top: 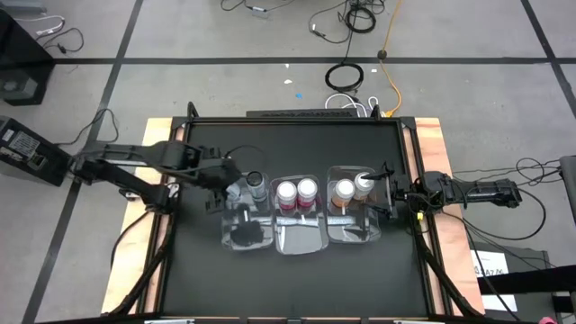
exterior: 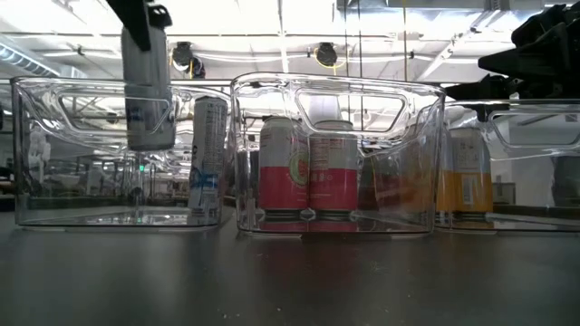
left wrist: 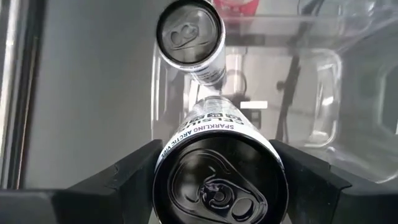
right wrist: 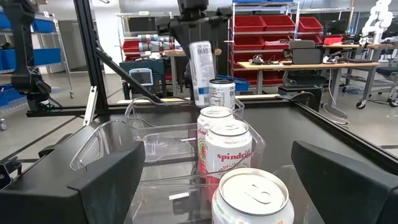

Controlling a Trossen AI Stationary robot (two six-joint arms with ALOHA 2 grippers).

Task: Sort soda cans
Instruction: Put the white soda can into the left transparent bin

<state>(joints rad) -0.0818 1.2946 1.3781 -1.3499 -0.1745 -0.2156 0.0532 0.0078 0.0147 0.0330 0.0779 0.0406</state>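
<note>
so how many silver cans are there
2: one silver can stands in the left bin; the other silver can hangs above that bin, gripped by the left gripper.

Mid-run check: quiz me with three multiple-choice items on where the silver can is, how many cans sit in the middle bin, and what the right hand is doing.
1. The silver can gripped by the left hand is:
A. lying on the table
B. held up over the left bin
C. inside the middle bin

2. Red-pink cans in the middle bin:
A. one
B. two
C. four

3. The right hand is:
A. open and empty by the right bin
B. gripping an orange can
C. out of sight

Answers: 1 B, the low view shows the can's base clear of the bin floor; 2 B, two tops side by side from above; 3 A, its wrist view shows spread fingers holding nothing.
</note>
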